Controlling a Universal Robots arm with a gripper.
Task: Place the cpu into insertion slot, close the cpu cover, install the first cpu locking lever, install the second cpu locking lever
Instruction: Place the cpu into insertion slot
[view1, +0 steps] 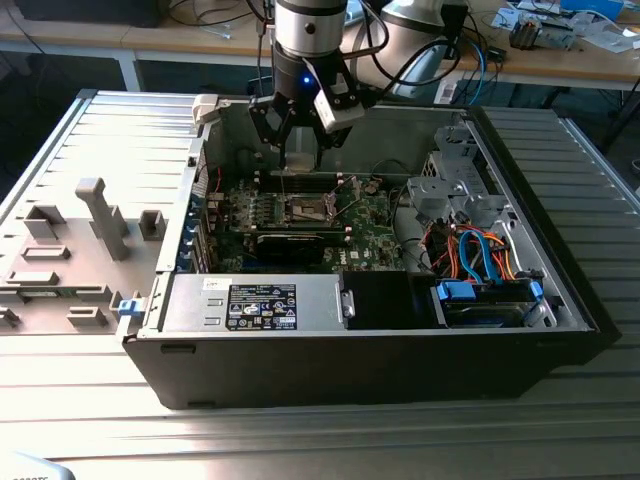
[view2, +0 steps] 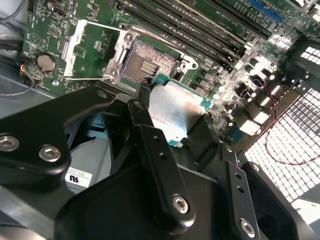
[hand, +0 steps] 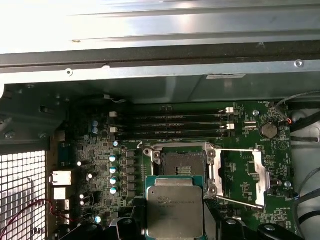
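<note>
Our pincer (view1: 299, 150) is clamped on the cpu (hand: 175, 210); the insertion slot (hand: 179, 162) lies just beyond its tips. We'd hold the chip level and squared to it.

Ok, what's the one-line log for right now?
gripper: shut on cpu | cpu: near insertion slot, not seated | cpu cover: open

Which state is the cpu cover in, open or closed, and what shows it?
Open. The cpu cover is swung off the insertion slot, whose dark recess is bare; the cpu sits in the end effector.
</note>
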